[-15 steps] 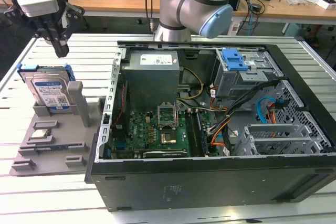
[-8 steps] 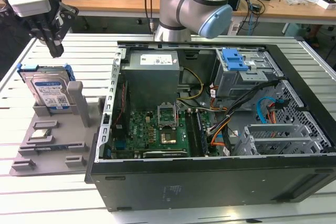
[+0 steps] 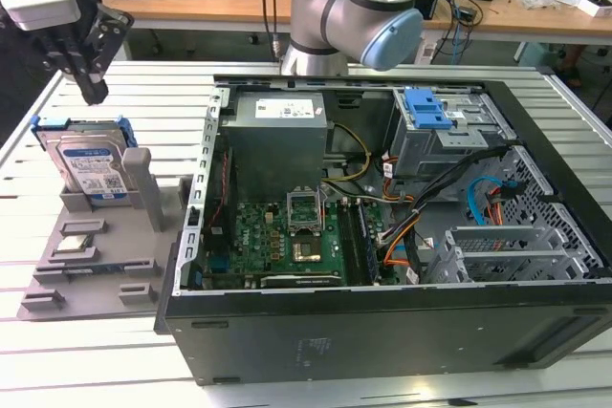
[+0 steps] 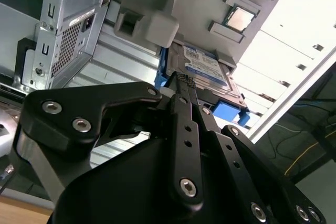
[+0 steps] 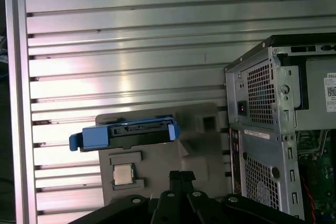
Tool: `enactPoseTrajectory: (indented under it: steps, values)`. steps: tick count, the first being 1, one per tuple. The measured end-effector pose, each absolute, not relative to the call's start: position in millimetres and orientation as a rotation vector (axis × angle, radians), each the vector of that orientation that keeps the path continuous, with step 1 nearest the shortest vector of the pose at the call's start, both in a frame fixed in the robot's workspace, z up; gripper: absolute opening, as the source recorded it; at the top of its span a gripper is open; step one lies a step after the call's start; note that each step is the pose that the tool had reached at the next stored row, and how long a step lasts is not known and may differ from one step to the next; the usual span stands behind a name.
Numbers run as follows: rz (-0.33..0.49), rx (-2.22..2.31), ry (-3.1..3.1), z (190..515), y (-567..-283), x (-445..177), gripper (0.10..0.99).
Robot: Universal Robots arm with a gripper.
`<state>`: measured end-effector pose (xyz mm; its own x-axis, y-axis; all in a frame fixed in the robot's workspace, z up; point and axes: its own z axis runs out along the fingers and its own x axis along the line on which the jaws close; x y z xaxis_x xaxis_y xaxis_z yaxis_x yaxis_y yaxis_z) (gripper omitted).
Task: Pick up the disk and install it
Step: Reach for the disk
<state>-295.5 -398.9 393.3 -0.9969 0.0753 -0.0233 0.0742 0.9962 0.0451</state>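
Observation:
The disk [image 3: 91, 164] stands on edge in a slot of the grey holder tray [image 3: 105, 269] at the exterior view's left. It is silver, with a white-and-blue label and a blue frame. My gripper [image 3: 94, 93] hangs just above and behind the disk's top edge, apart from it. In both wrist views the black fingers press together with nothing between them. The second wrist view shows the gripper [image 4: 181, 77] pointing at the disk [image 4: 207, 66]. The first wrist view looks down on the disk [image 5: 126, 132] edge-on, beyond the gripper [image 5: 181, 173].
An open computer case [image 3: 382, 332] lies beside the holder, with a motherboard [image 3: 287, 231] and a grey drive cage with a blue latch [image 3: 426, 107]. A small square chip [image 3: 76, 244] rests on the holder. Slatted metal table [image 3: 143, 93] lies all around.

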Motion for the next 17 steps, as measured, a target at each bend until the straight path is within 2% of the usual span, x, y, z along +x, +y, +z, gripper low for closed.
enactPoseTrajectory:
  steps: [17]
  values:
    - [0.069, 0.117, 3.114, 393.2, -398.8, -322.2, 0.106]
